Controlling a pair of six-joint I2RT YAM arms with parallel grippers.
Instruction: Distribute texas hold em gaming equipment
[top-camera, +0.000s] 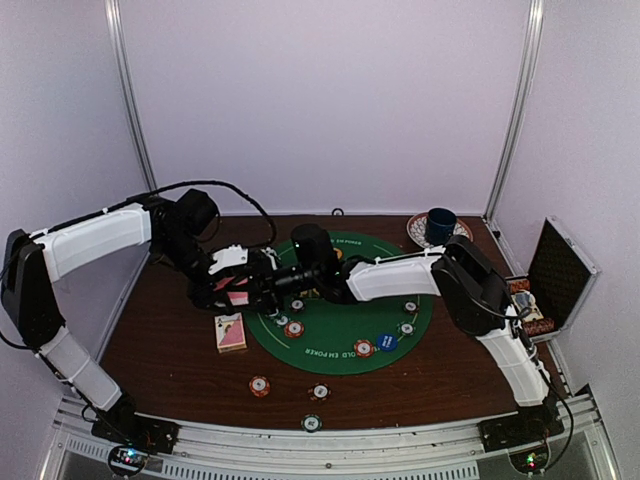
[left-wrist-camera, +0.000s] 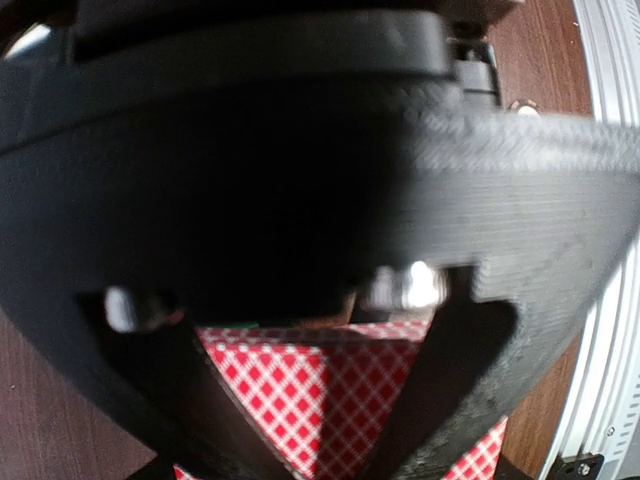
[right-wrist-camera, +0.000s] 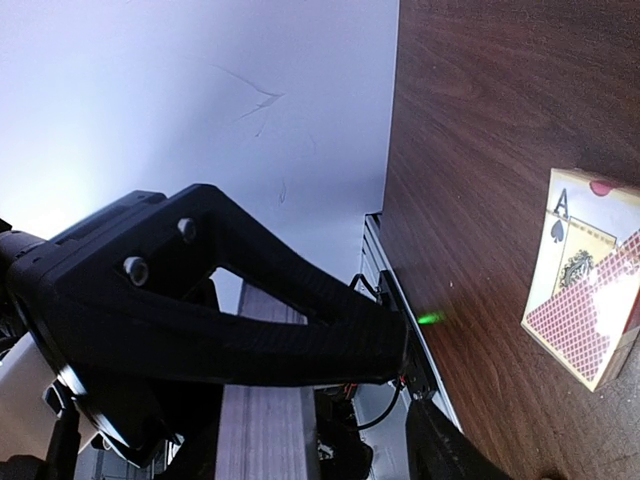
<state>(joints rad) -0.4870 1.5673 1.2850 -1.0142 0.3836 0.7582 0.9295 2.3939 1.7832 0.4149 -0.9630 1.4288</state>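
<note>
1. The counter (top-camera: 170, 360) has walls at 9, 12 and 3 o'clock and a metal rail along its 6 o'clock edge. Bare wood lies at 9 o'clock of the green mat (top-camera: 345, 322). An open case (top-camera: 560, 270) stands at the 3 o'clock edge, and a blue cup (top-camera: 440, 225) sits in the 1 o'clock corner.
2. The left arm folds by the 9 o'clock wall and its forearm runs toward 3 o'clock. The right arm stretches across the mat toward 9 o'clock. Both meet at the mat's 9 o'clock rim.
3. The left gripper (top-camera: 240, 292) is clenched on a pink-backed deck of cards, which shows between its fingers (left-wrist-camera: 200, 400).
4. The right gripper (top-camera: 280, 283), just beside it at 3 o'clock, has its jaws apart around the same deck.
5. The card box (top-camera: 230, 333) lies on the wood at 6 o'clock of the grippers, apart from both. Poker chips (top-camera: 293, 328) dot the mat's 6 o'clock half, and more lie on the wood beyond.
</note>
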